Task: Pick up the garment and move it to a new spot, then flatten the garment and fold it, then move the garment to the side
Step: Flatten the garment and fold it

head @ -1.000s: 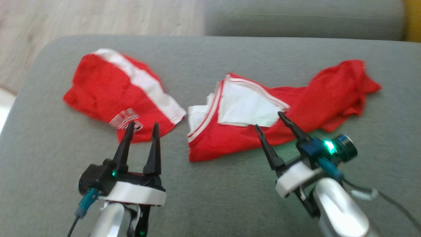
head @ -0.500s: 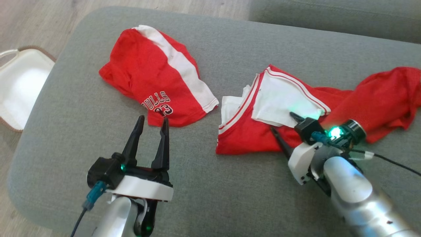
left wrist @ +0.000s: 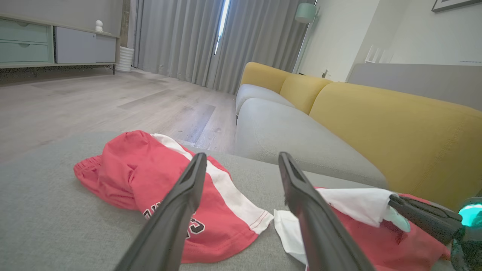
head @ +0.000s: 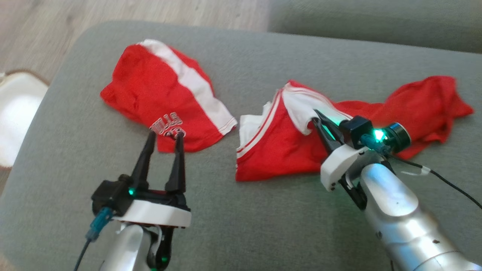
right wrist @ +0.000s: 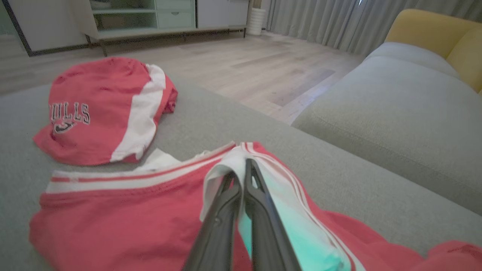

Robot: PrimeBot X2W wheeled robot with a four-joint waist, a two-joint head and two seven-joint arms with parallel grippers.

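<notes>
The garment (head: pixel 278 150) is a red jersey with white striped trim, lying crumpled on the right half of the grey cushion (head: pixel 263 214). My right gripper (head: pixel 317 116) is shut on a white fold of it, which stands up a little off the red cloth. In the right wrist view the two fingers (right wrist: pixel 241 167) are pressed together with the white fold (right wrist: pixel 226 165) draped over their tips. My left gripper (head: pixel 165 134) is open and holds nothing. Its tips stand at the near edge of a second red piece with a white band and BULLS lettering (head: pixel 150 90).
A white rounded object (head: pixel 15 113) lies on the wooden floor beyond the cushion's left edge. Another grey seat (head: pixel 376 22) lies behind the cushion, and a yellow sofa back (left wrist: pixel 376 120) rises beyond it. A black cable (head: pixel 452 186) trails from my right wrist.
My right gripper has closed on the garment's white fold. The left gripper keeps its open stance. The head camera has shifted between frames.
</notes>
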